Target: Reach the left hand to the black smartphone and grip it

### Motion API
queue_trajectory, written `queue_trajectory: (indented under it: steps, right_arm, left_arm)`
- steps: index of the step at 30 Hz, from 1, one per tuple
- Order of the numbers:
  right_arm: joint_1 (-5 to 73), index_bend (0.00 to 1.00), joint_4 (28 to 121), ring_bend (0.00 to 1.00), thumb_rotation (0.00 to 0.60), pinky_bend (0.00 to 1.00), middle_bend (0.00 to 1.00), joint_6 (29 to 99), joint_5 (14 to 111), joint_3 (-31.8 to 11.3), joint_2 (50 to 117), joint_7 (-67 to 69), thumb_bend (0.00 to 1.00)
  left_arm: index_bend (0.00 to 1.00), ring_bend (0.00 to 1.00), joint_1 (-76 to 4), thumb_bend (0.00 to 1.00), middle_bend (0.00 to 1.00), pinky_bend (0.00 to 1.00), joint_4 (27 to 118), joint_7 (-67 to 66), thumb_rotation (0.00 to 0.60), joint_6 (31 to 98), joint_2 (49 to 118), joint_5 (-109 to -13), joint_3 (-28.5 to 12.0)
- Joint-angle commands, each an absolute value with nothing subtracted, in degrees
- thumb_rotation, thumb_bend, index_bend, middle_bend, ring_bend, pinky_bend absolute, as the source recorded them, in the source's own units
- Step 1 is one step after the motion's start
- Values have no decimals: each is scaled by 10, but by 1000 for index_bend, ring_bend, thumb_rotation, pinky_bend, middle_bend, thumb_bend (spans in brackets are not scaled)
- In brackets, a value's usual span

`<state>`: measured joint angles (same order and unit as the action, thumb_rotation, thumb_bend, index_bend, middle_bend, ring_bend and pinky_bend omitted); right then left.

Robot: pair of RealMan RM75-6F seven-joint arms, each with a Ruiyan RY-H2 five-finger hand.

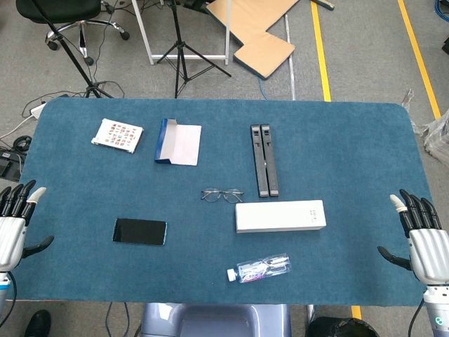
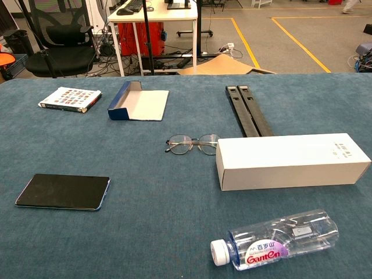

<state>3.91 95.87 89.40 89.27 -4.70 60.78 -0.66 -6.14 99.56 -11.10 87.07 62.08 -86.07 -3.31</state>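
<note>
The black smartphone (image 1: 139, 232) (image 2: 63, 192) lies flat, screen up, on the blue table cloth (image 1: 337, 140), left of centre and near the front edge. My left hand (image 1: 14, 221) hovers at the table's left edge, well to the left of the phone, fingers spread and holding nothing. My right hand (image 1: 421, 232) sits at the right edge, fingers apart and empty. Neither hand shows in the chest view.
A white box (image 1: 280, 216) (image 2: 292, 161), a pair of glasses (image 1: 222, 195) (image 2: 192, 143) and a lying water bottle (image 1: 261, 268) (image 2: 276, 240) sit right of the phone. Further back are a black folded stand (image 1: 264, 159), a blue-and-white open case (image 1: 178, 142) and a small book (image 1: 117, 135).
</note>
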Motion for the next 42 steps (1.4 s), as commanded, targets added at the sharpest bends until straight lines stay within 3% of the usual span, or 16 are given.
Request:
queue_trajectory:
  steps: [1, 8, 12, 19, 21, 31, 42]
  right_arm:
    - [38, 19, 961, 0, 600, 0, 0, 894, 891, -47, 608, -6, 0]
    - [39, 21, 970, 0, 600, 0, 0, 889, 887, -47, 603, 9, 0]
    - [38, 23, 973, 0, 600, 0, 0, 885, 880, -49, 594, 25, 0]
    - [39, 31, 967, 0, 600, 0, 0, 879, 873, -51, 592, 43, 0]
    - [40, 33, 965, 0, 600, 0, 0, 877, 872, -50, 592, 46, 0]
    - [40, 39, 960, 0, 600, 0, 0, 870, 868, -49, 588, 63, 0]
    - [44, 42, 957, 0, 600, 0, 0, 859, 865, -48, 591, 58, 0]
  left_arm:
    - [0, 0, -61, 0, 0, 0, 996, -111, 600, 870, 620, -861, -33]
    - [0, 0, -71, 0, 0, 0, 1002, -98, 600, 840, 611, -865, -22]
    - [0, 0, -115, 4, 0, 0, 1004, -131, 600, 751, 643, -863, -13]
    - [0, 0, -174, 196, 0, 0, 987, -212, 600, 649, 732, -805, -24]
    - [0, 0, -187, 208, 0, 0, 974, -235, 600, 631, 759, -792, -25]
    - [0, 0, -226, 238, 0, 0, 906, -307, 600, 600, 862, -749, -28]
    - [0, 0, -246, 239, 0, 0, 833, -281, 600, 584, 917, -737, -26]
